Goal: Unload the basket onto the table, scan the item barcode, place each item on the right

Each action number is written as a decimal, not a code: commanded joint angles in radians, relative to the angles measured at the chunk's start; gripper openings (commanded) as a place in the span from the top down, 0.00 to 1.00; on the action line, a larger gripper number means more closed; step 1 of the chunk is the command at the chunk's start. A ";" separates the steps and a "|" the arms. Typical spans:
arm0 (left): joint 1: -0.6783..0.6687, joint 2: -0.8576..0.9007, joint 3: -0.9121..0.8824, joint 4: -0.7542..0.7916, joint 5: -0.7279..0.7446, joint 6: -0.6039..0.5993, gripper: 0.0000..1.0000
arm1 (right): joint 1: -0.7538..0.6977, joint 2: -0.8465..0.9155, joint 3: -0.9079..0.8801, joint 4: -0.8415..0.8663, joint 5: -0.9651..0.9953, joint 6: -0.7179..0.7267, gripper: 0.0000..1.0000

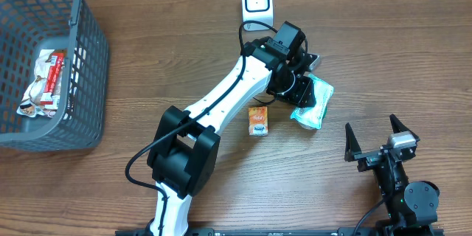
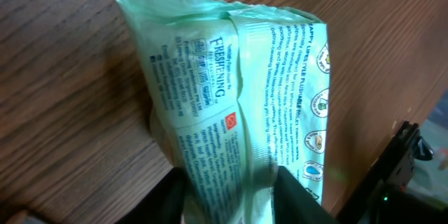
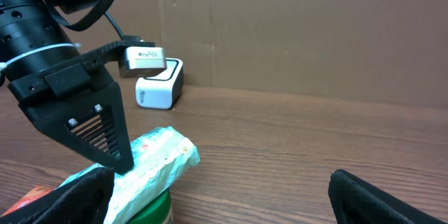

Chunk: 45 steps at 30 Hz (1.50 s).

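Note:
The item is a pale green wipes packet (image 1: 312, 102) lying right of the table's centre, with printed text facing up (image 2: 231, 112). My left gripper (image 1: 299, 88) reaches down onto its near end. Its two black fingers (image 2: 227, 189) are on both sides of the packet, still closing on it. In the right wrist view the packet (image 3: 150, 164) rests tilted on a green lid (image 3: 150, 210). The white barcode scanner (image 1: 257, 0) stands at the table's far edge (image 3: 159, 84). No barcode shows. My right gripper (image 1: 377, 139) stands open near the front right (image 3: 227, 196), holding nothing.
A small orange sachet (image 1: 257, 119) lies just left of the packet. A grey plastic basket (image 1: 74, 81) holding a few snack packs stands at the far left. A brown cardboard wall (image 3: 315, 28) rises behind the scanner.

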 commanded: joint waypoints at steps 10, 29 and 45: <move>-0.003 0.015 -0.018 -0.004 -0.015 -0.010 0.64 | 0.000 -0.010 -0.011 0.003 0.006 -0.002 0.00; 0.056 -0.044 -0.032 0.023 0.076 -0.010 0.96 | 0.000 -0.010 -0.011 0.003 0.006 -0.002 0.00; 0.126 -0.203 -0.068 -0.104 -0.162 -0.129 0.96 | 0.000 -0.010 -0.011 0.003 0.006 -0.001 0.00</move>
